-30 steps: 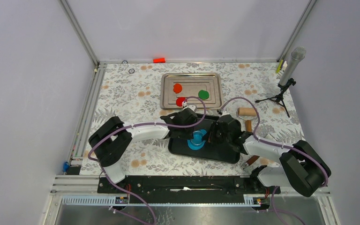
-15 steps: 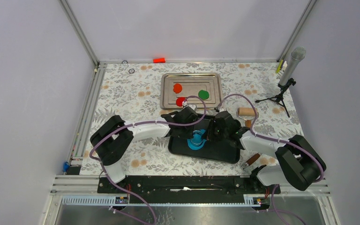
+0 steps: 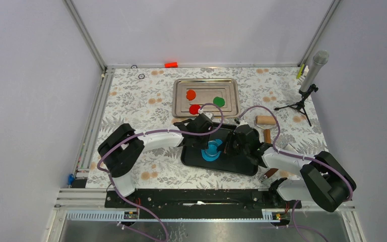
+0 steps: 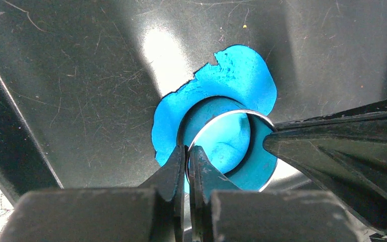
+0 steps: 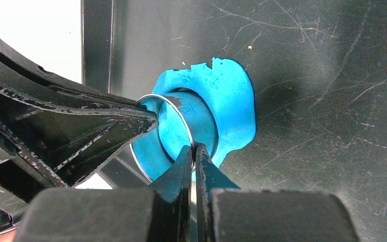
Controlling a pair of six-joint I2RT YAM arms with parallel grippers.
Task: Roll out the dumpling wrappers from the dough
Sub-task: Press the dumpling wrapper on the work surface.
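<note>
Two wrist views alone show grip, left pincer [image 4: 187, 150], right pincer [image 5: 193, 149] nipped onto ring [image 4: 232, 111], dough [image 4: 242, 75] beneath

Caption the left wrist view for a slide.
Left gripper pinches the rim of a round cutter set in blue dough on a black tray.
</note>
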